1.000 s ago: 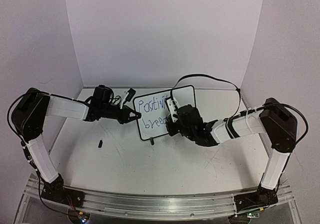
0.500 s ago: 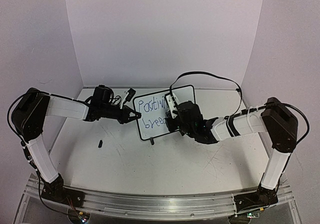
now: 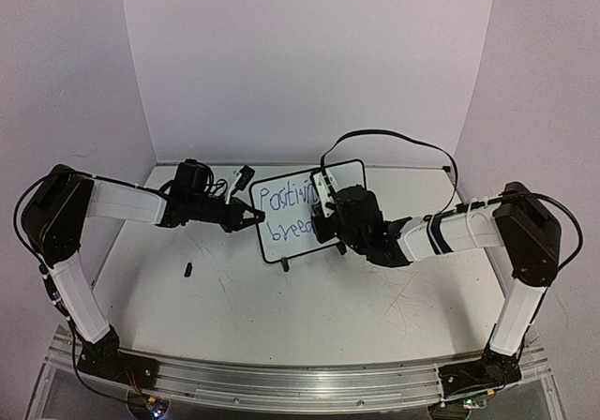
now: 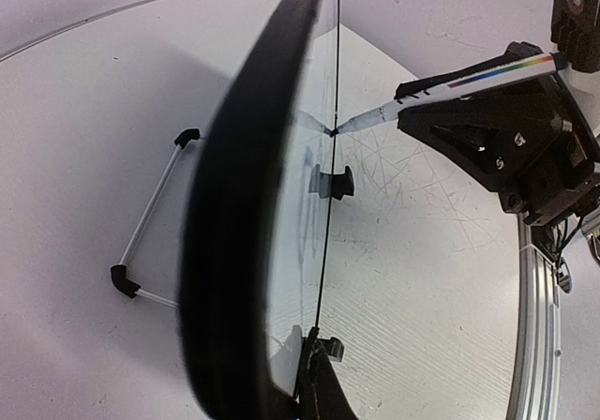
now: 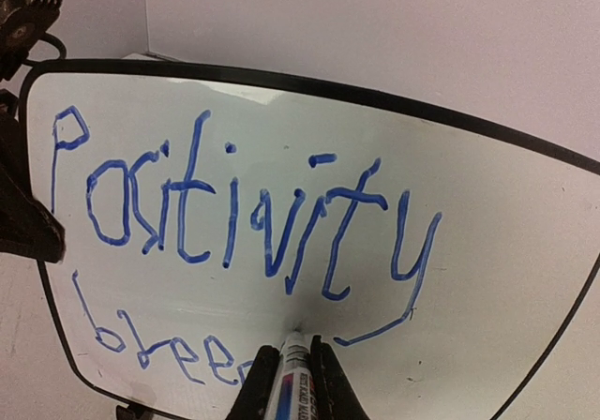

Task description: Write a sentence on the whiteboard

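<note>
Your left gripper (image 3: 253, 217) is pinching the upright whiteboard (image 3: 286, 216) by its left edge, long axis lying level, while your right gripper (image 5: 295, 352) is clamping a marker (image 5: 293, 380) pointing tip-first at the sentence (image 5: 234, 214).

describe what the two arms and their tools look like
The two match. The left arm and right arm are built of white box-shaped links between bulky black joints. Each ends in a black, angular two-finger tool: the left tool and the right tool. A thin black cable arcs over the right wrist. No markings are readable.
</note>
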